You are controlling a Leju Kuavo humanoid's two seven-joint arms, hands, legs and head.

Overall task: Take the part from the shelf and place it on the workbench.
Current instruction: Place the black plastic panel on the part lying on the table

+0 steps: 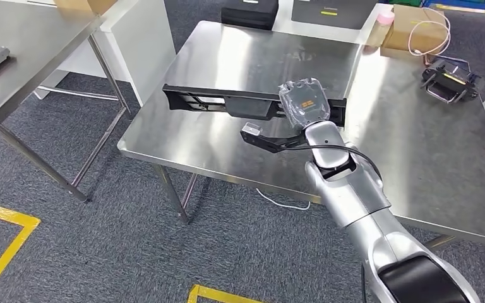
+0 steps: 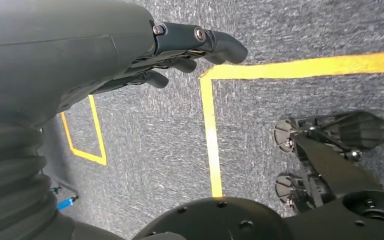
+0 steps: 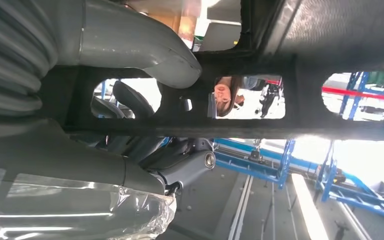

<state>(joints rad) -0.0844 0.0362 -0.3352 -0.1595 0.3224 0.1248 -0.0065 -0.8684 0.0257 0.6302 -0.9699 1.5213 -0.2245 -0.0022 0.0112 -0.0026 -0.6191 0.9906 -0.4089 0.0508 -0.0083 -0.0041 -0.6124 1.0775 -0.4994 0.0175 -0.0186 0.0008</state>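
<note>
Long black part over the steel workbench

The part point(image 1: 227, 103) is a long, flat, black plastic frame with slotted cut-outs along its length; it lies roughly level and runs left to right across the middle of the head view, over the workbench point(image 1: 252, 57), whose bare steel top fills the upper centre and right of the frame. Its right end is gripped by the right hand point(image 1: 303, 102). In the right wrist view the part point(image 3: 260, 107) shows as a dark bar with rectangular openings.
</note>
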